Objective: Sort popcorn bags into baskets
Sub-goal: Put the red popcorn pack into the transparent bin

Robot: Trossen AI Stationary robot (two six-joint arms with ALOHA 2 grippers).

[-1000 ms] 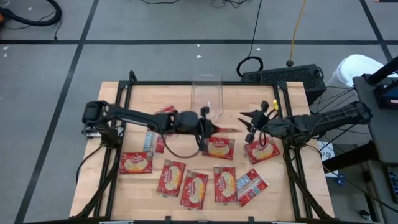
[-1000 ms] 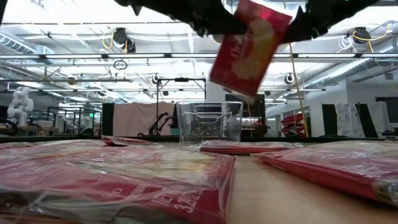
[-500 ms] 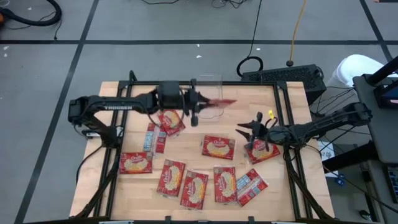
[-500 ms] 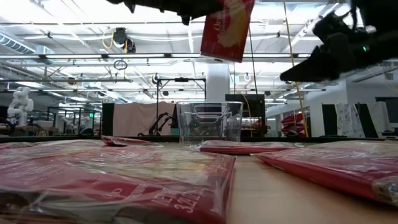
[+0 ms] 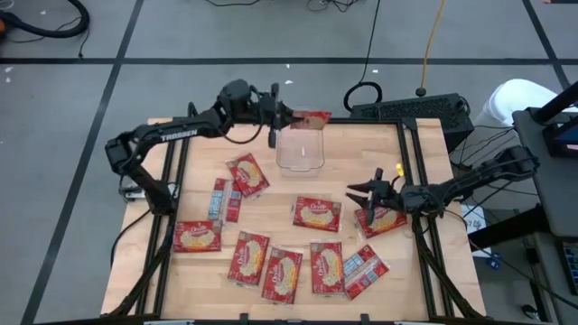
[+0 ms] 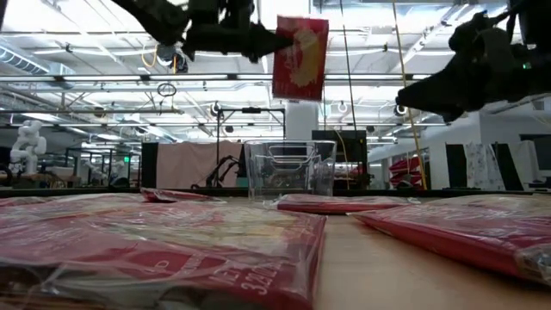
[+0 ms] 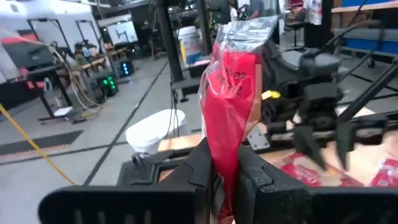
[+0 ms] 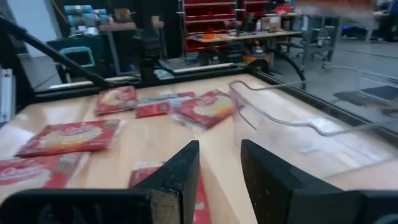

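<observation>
**A:** What does the left pincer [image 5: 287, 118] have?

**B:** It is clamped on one popcorn bag [image 5: 310, 118]: a flat red packet with a cream-yellow picture and white lettering, its crimped clear-silver end sticking out beyond the fingertips [image 7: 202, 163]. From the low camera it hangs upright, high above the counter [image 5: 361, 153], held by one edge.

**A:** And the basket?

**B:** The clear basket [image 5: 300, 152], a rounded rectangular bin, sits just below and ahead of that pincer, near the counter's far edge. The held bag is over its far rim or a little beyond; I cannot tell whether it is squarely above the opening.

**A:** The right pincer?

**B:** The right pincer [image 5: 363, 192] hovers with its fingers partly apart and nothing between them. A red bag [image 5: 380, 219] lies flat just beside it, under the wrist. Another bag [image 5: 317, 213] lies flat a little way past its fingertips.

**A:** The remaining packets?

**B:** Spread flat over the counter's near half, well apart from the left pincer: most show the red face with the yellow picture, and two [image 5: 217, 199] [image 5: 359, 264] show a silvery-blue side. One red bag [image 5: 247, 174] lies tilted between the left arm and the basket.
</observation>
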